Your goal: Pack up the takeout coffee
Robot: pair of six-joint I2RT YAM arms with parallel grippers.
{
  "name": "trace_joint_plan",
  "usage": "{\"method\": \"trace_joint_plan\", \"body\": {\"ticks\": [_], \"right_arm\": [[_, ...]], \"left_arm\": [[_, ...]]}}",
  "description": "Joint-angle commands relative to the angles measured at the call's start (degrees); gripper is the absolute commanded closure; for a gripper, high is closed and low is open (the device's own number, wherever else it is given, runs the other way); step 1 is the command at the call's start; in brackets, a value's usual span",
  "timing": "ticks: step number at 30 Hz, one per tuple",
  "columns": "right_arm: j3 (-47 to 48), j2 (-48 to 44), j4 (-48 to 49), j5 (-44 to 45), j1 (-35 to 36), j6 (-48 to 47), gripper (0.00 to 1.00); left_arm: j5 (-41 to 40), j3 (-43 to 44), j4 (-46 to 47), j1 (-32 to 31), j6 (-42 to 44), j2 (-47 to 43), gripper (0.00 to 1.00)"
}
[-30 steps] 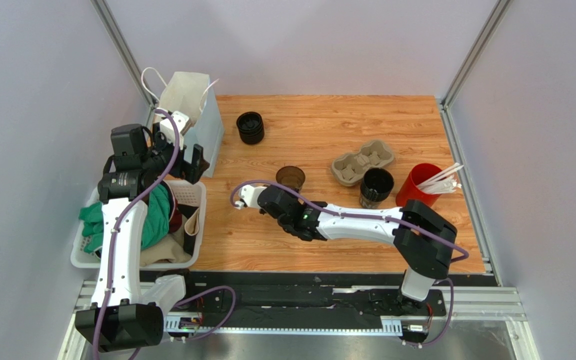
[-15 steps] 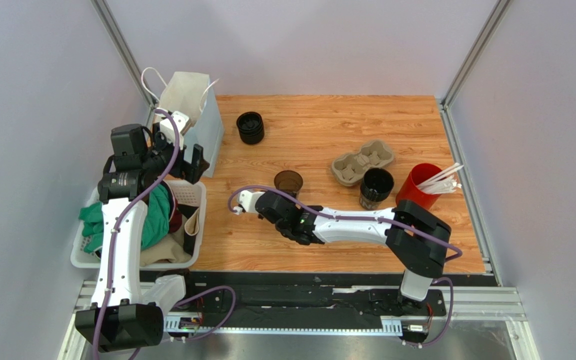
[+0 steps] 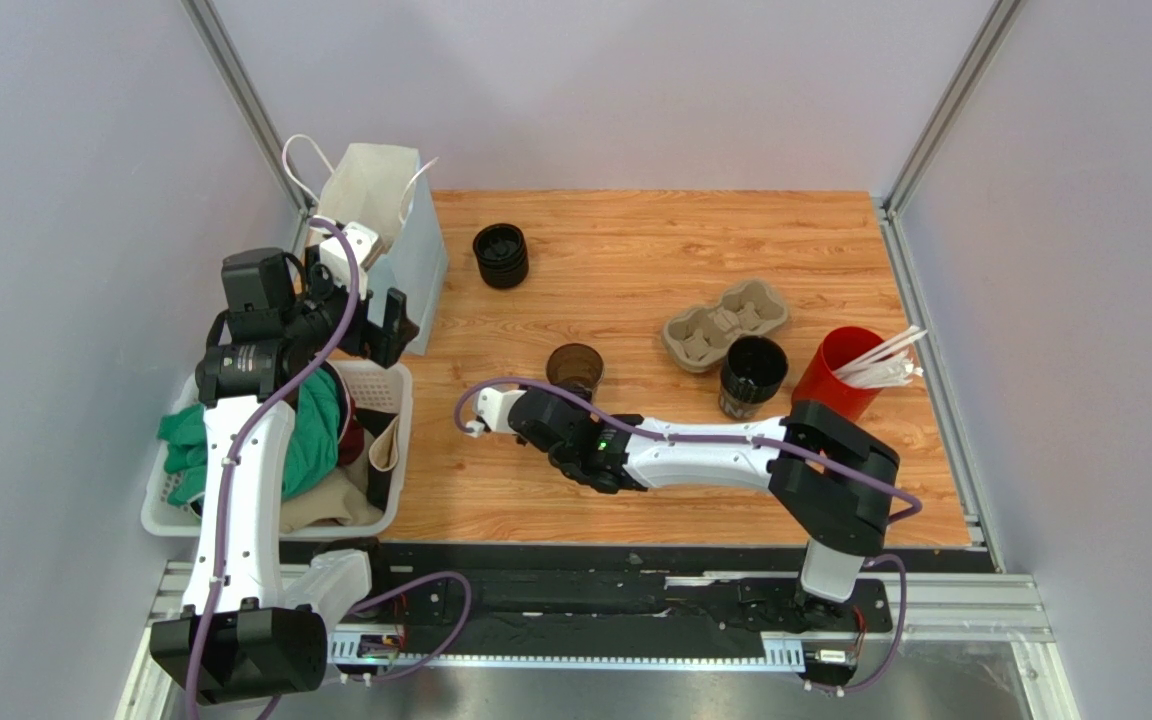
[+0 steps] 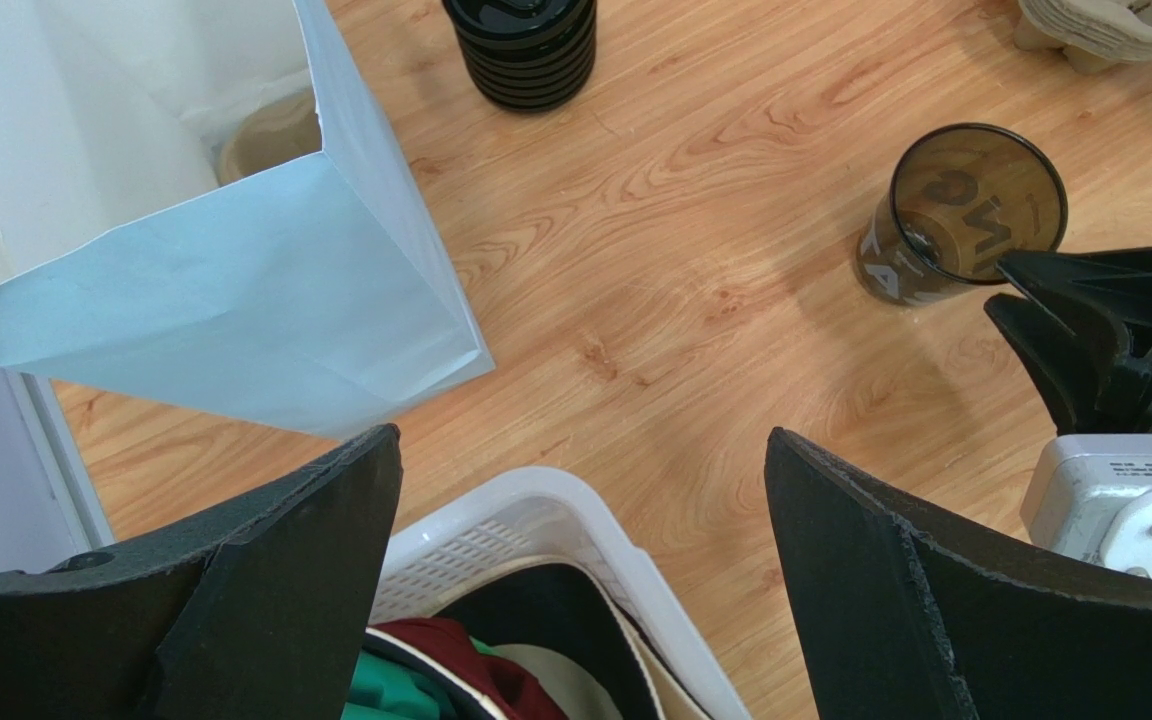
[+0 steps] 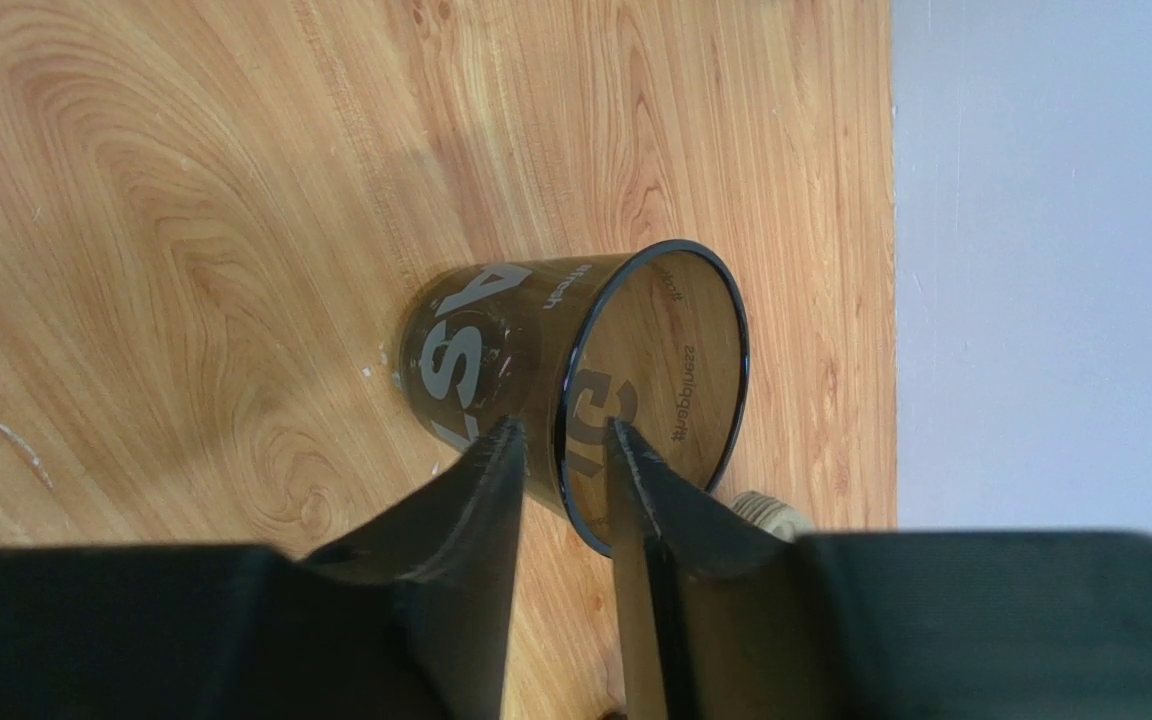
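Coffee lids (image 3: 501,255): a stack of black lids, upright on the wooden table (image 3: 642,248). It sits well to the left of the cardboard cup tray (image 3: 725,323) and somewhat farther back, with nothing touching it. Right gripper (image 5: 560,432): arm stretched low across the table to the left of the tray, jaws narrow and opening around the wall of a translucent brown tumbler (image 5: 485,353) at its rim, letting it go. One finger is inside the mouth and the other is outside. The tumbler is open-topped with pale lettering on its side. It stands left of the tray and slightly nearer, roughly between the tray and the lids, touching neither. Cannot tell whether its base sits flat. Black cup (image 3: 754,371): just in front of the tray's right end; contact with the tray cannot be judged. Red cup (image 3: 835,365): right of the tray, just beside the black cup, with white straws (image 3: 890,357) leaning out to the right. Left gripper (image 4: 582,570): far to the left of the tray, beyond the lids, raised off the table, jaws spread wide and gripping nothing. Below it are the rim of a white basket (image 4: 537,503) and the near corner of a white paper bag (image 4: 237,285). The bag stands upright with its top open. The basket holds green, red and beige cloth.
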Motion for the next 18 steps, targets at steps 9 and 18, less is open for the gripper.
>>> {"method": "trace_joint_plan", "body": {"ticks": [9,18], "right_arm": [[6.7,-8.0,-11.9,-6.1,0.3,3.3,0.43],[13.1,-17.2,-27.4,-18.7,-4.0,5.9,0.08]], "left_arm": [[1.7,0.2,0.9,0.2,-0.5,0.0,0.01],[5.5,1.7,-1.3,0.1,0.2,-0.3,0.01]]}}
